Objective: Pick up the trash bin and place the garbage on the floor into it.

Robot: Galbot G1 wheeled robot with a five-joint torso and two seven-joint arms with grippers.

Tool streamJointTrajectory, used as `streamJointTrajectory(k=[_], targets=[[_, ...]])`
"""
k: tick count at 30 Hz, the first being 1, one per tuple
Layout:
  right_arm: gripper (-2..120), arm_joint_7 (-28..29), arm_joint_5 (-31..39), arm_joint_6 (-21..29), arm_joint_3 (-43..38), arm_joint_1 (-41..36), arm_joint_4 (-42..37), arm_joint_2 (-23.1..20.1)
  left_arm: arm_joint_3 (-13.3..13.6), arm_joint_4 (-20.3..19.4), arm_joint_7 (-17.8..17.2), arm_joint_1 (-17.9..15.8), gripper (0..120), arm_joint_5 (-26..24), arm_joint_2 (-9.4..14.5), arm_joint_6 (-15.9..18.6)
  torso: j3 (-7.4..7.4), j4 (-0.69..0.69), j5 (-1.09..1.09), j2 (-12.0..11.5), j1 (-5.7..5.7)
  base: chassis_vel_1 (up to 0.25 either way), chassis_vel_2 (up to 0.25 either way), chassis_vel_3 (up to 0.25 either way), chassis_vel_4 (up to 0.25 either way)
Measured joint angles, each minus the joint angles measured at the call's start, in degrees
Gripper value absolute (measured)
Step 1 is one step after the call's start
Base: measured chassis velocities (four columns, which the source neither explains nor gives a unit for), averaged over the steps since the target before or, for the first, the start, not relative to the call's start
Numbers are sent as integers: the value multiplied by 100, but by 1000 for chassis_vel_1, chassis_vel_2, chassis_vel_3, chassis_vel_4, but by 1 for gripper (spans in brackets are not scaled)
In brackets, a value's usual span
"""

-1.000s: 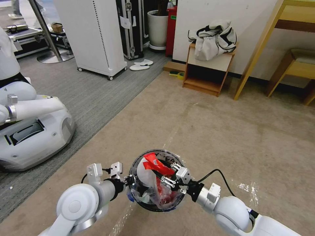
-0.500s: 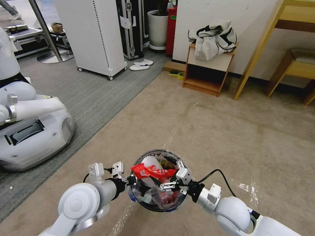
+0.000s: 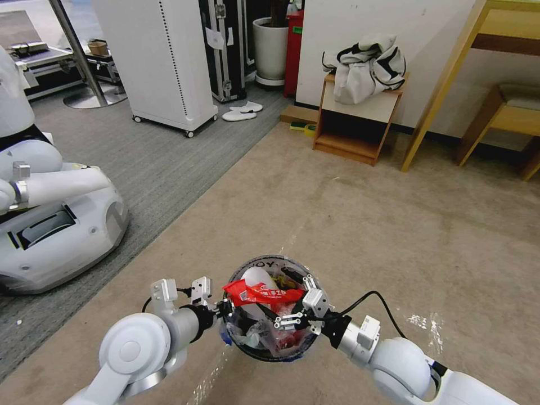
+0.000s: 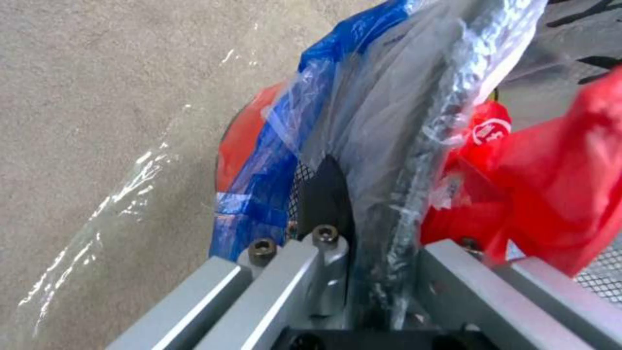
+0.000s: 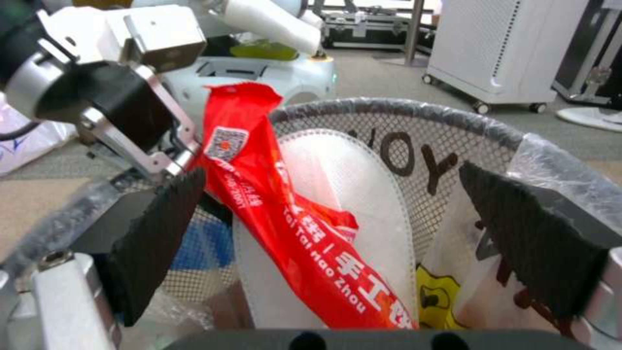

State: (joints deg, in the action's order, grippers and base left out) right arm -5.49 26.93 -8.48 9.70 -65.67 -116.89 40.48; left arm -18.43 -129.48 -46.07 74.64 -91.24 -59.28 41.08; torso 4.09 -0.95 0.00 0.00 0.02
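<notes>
1. Holding the bin [image 3: 269, 354] at its left rim, your left gripper [image 3: 224, 311] has its jaws clamped on the rim and the bag [image 4: 382, 112] folded over it; the left wrist view shows one finger [image 4: 326, 194] outside the mesh wall and the plastic pinched against it.
2. Note that your right gripper [image 3: 297, 304] hangs over the bin's mouth on the right side, jaws wide apart, with nothing between them. In the right wrist view both pads [image 5: 159, 233] stand clear of the litter.
3. You will find a long red wrapper [image 3: 261, 292] lying across the top of the contents, one end propped on the rim beside the left gripper, and touching neither right pad.
4. Under the wrapper sits a white slipper [image 5: 363, 204], upright against the inner wall, with more red and clear litter below it.
5. Record the bin as low in the head view, between your two arms, above the beige carpet [image 3: 365, 225]. Whether it touches the carpet cannot be told.
6. Observe two white slippers [image 3: 242, 111] on the grey carpet [image 3: 157, 163] far off, near a white cabinet [image 3: 163, 62].
</notes>
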Motion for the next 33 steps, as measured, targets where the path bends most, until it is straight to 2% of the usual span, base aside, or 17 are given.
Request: streamJointTrajectory(k=[6, 11, 19, 23, 31, 33], targets=[[100, -41, 113, 2, -134, 47, -250, -199, 17, 46, 18, -42, 0, -52, 21, -7, 0, 1, 1, 0, 0, 0, 0, 0, 0], [100, -61, 367, 2, -340, 117, -748, -503, 57, 176, -102, -262, 0, -192, 30, -26, 0, 1, 0, 0, 0, 0, 0, 0, 0], [100, -43, 583, -13, -602, 121, -1182, -713, 136, 342, -294, -582, 0, -502, 90, -38, 0, 0, 0, 0, 0, 0, 0, 0, 0], [100, -80, 886, -58, -992, 416, -1366, -890, 262, 599, -647, -936, 0, -862, 101, -90, 0, 1, 0, 0, 0, 0, 0, 0, 0], [100, -172, 1403, -63, -1571, 552, -1445, -1049, 380, 820, -1074, -1423, 0, -1424, 57, -206, 0, 0, 0, 0, 0, 0, 0, 0, 0], [100, -199, 1532, -64, -1813, 502, -1457, -1057, 420, 895, -1405, -1600, 0, -1747, 35, -279, 0, 1, 1, 0, 0, 0, 0, 0, 0]])
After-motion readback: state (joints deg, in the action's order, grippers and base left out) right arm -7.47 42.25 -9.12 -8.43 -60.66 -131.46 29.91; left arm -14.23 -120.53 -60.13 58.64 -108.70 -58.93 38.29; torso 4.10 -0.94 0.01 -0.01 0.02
